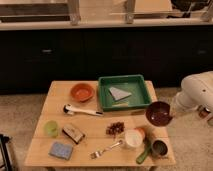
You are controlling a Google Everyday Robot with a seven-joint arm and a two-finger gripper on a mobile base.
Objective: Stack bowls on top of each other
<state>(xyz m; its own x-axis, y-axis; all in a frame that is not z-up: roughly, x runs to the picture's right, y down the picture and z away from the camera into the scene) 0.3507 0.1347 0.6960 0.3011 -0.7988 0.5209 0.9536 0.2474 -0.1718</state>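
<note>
The dark maroon bowl hangs tilted above the table's right edge, just right of the green tray. My gripper is shut on its right rim, and the white arm reaches in from the right. The orange bowl sits upright on the wooden table at the back left, left of the tray and far from the gripper.
A green tray holding a grey piece stands at the back centre. A brush, light-green cup, blue sponge, fork, white cup and metal cup lie on the table's front half.
</note>
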